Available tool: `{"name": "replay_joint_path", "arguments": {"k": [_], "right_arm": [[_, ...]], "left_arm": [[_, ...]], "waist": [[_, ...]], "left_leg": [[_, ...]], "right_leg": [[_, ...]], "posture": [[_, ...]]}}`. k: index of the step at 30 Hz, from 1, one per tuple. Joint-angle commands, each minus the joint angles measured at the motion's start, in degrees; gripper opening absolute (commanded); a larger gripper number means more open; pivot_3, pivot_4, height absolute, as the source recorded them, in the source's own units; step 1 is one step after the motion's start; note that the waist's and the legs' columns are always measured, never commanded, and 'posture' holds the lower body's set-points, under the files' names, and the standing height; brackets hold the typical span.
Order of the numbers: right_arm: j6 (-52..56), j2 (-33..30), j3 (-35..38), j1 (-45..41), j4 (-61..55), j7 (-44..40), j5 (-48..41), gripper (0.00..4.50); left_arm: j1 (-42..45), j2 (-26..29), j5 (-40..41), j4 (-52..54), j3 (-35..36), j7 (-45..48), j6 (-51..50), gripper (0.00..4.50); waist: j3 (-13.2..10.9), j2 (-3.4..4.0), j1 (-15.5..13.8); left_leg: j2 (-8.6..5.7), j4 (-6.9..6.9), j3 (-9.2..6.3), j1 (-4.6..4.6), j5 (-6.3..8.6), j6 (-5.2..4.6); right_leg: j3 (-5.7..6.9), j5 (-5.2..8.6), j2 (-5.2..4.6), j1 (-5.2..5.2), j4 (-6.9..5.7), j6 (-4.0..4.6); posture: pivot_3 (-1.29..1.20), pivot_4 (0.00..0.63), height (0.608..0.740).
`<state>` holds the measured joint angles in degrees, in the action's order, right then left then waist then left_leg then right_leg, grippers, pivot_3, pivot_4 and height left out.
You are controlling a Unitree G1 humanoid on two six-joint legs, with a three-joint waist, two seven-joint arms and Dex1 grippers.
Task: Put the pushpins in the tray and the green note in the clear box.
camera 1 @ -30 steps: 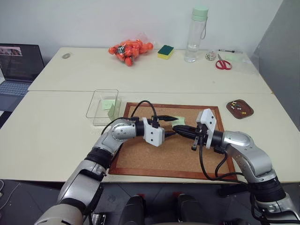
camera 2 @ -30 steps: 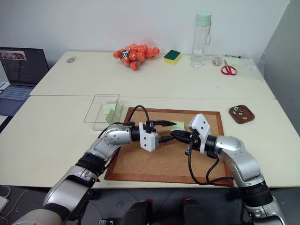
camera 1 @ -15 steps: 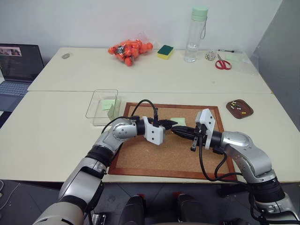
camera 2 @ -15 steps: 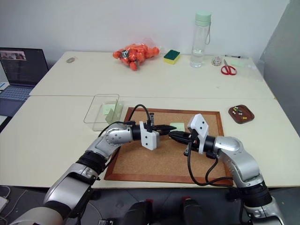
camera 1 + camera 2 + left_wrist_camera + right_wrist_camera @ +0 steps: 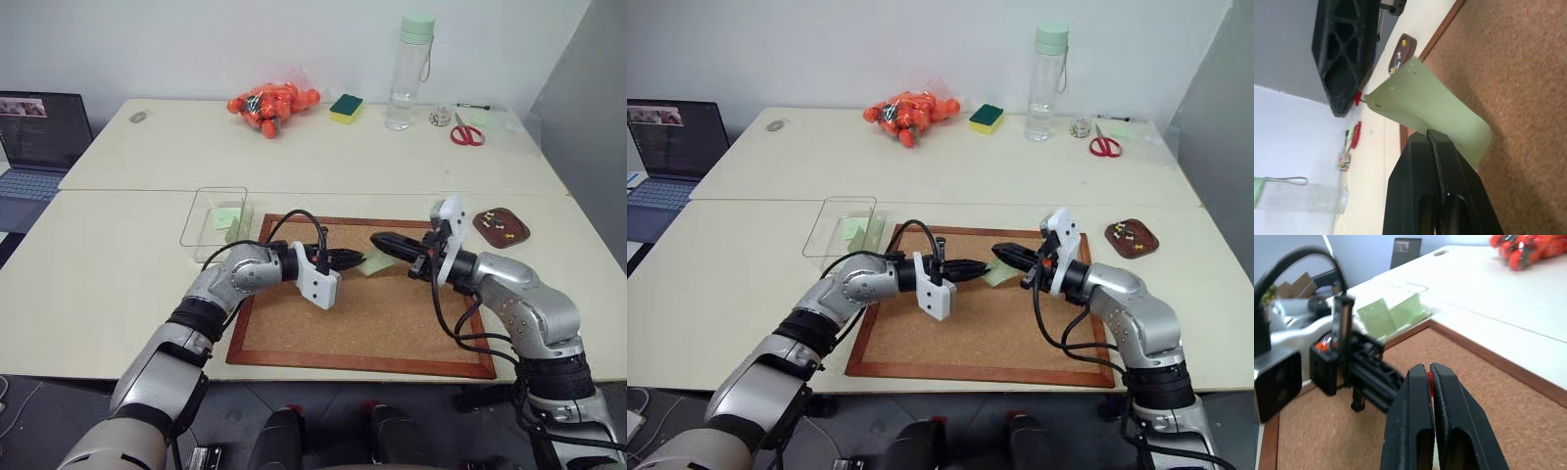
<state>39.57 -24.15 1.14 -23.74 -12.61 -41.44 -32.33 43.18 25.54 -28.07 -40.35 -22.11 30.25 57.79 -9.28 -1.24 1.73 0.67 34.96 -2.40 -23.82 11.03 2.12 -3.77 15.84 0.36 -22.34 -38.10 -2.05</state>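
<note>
The pale green note (image 5: 374, 262) stands lifted off the corkboard (image 5: 372, 318), one edge pinched in my left gripper (image 5: 359, 259), which is shut on it; the left wrist view shows the note (image 5: 1425, 105) curling up from the black fingertips. My right gripper (image 5: 378, 240) hovers just beyond the note's far edge, shut on a red pushpin (image 5: 1428, 377) whose head peeks between its fingers. The dark brown tray (image 5: 519, 236) lies right of the corkboard with small pushpins (image 5: 502, 231) in it. The clear box (image 5: 192, 233) stands at the corkboard's far left corner.
A green slip (image 5: 227, 217) lies inside the clear box. At the back of the table stand a tall bottle (image 5: 413, 70), a sponge (image 5: 345, 108), red scissors (image 5: 466, 132) and an orange bag (image 5: 269, 106). A laptop (image 5: 39, 137) sits at the far left.
My left gripper shut on the note's edge and rolled. My right gripper drew up and back to the right with the red pushpin. The note now stands free of the board.
</note>
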Motion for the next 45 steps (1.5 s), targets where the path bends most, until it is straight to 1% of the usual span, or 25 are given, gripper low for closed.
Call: {"name": "replay_joint_path", "arguments": {"k": [1,9,11,14,18,20,23,25,30,32,38,45], "right_arm": [[0.95,-0.12,1.62,-1.15,-0.95,0.49,-1.91,0.0],[0.09,-0.15,1.59,-1.29,-0.51,1.1,-0.76,0.0],[-3.56,-0.13,1.55,-1.8,2.58,3.92,3.57,0.0],[-10.38,0.8,3.52,-4.23,11.41,12.41,10.74,0.0],[-17.52,1.13,6.12,-8.32,23.5,21.24,16.87,0.0],[-20.89,0.68,7.78,-10.7,30.2,26.03,19.7,0.0],[-25.34,-0.61,9.16,-13.73,38.63,30.24,22.74,0.0],[-27.75,-1.27,9.71,-15.44,43.16,31.82,23.85,0.0],[-29.77,-2.77,10.85,-19.09,51.7,34.87,25.52,0.0],[-29.76,-2.91,11.01,-19.71,53.34,35.42,25.57,0.0],[-28.82,-2.79,12.42,-20.96,56.62,36.9,24.85,0.0],[-27.82,-3.01,13.11,-20.99,57.59,38.1,24.5,0.0]], "left_arm": [[1.2,0.25,-0.53,-0.14,-0.37,-2.36,1.02,0.01],[1.35,-0.29,0.08,-0.51,-0.06,-3.47,-0.03,0.01],[0.89,-0.58,1.5,-0.29,0.56,-3.1,-1.27,0.01],[-0.28,-1.7,5.52,0.54,1.91,-1.77,-4.89,0.01],[-2.89,-4.9,14.54,4.59,4.24,1.94,-14.04,0.01],[-5.02,-7.09,20.8,9.53,5.08,5.42,-20.75,0.01],[-8.05,-9.8,28.29,17.63,6.31,9.01,-32.19,0.01],[-9.3,-10.59,30.64,21.72,6.72,10.01,-37.95,0.01],[-12.53,-11.61,34.29,30.83,6.0,11.63,-49.39,0.01],[-13.26,-11.78,34.68,32.64,5.9,11.83,-51.92,0.01],[-14.05,-12.08,34.83,35.21,6.36,12.2,-55.55,0.01],[-13.62,-11.92,34.59,35.42,6.73,12.01,-56.49,0.01]], "waist": [[0.0,0.0,0.0],[0.0,0.0,0.05],[0.0,0.0,0.05],[0.0,0.0,0.1],[0.0,0.0,0.07],[0.0,0.0,0.1],[0.0,0.01,0.1],[0.0,0.01,0.12],[0.01,0.04,0.52],[0.01,0.04,0.64],[0.01,0.04,0.65],[0.01,0.04,0.68]], "left_leg": [[-0.01,0.0,-0.01,-0.01,0.0,0.0],[-0.02,0.0,0.0,0.0,0.0,0.0],[-0.02,0.0,-0.01,0.0,0.0,0.0],[-0.04,0.02,0.0,0.0,0.0,0.0],[-0.01,0.07,0.06,0.01,-0.01,0.0],[-0.02,0.06,0.07,0.0,0.0,0.0],[-0.01,0.05,0.06,0.0,0.0,0.0],[-0.02,0.04,0.07,0.01,0.0,0.0],[-0.07,0.05,0.11,0.06,-0.01,0.0],[-0.05,0.05,0.12,0.06,-0.01,0.0],[-0.07,0.06,0.14,0.08,-0.01,0.0],[-0.08,0.06,0.19,0.13,-0.01,0.0]], "right_leg": [[0.01,0.0,0.0,0.0,0.0,0.0],[0.01,0.0,0.01,0.0,-0.02,0.0],[0.02,0.0,0.01,0.0,-0.02,0.0],[0.01,0.0,0.0,0.0,-0.03,-0.01],[-0.02,-0.04,-0.06,-0.01,-0.07,-0.05],[-0.03,-0.19,-0.05,-0.02,-0.08,0.2],[-0.03,-0.21,-0.05,-0.02,-0.09,0.24],[-0.05,-0.21,-0.06,-0.02,-0.11,0.25],[-0.15,-0.21,0.0,-0.01,-0.14,0.26],[-0.17,-0.21,0.0,-0.01,-0.15,0.26],[-0.2,-0.21,0.0,-0.01,-0.21,0.26],[-0.25,-0.21,0.0,-0.01,-0.28,0.26]], "posture": [[0.0,0.15,0.74],[0.0,0.15,0.74],[0.0,0.15,0.74],[0.0,0.15,0.74],[0.0,0.15,0.74],[0.0,0.15,0.74],[0.0,0.15,0.74],[0.0,0.15,0.74],[0.0,0.15,0.74],[0.0,0.15,0.74],[0.0,0.15,0.74],[0.0,0.15,0.74]]}}
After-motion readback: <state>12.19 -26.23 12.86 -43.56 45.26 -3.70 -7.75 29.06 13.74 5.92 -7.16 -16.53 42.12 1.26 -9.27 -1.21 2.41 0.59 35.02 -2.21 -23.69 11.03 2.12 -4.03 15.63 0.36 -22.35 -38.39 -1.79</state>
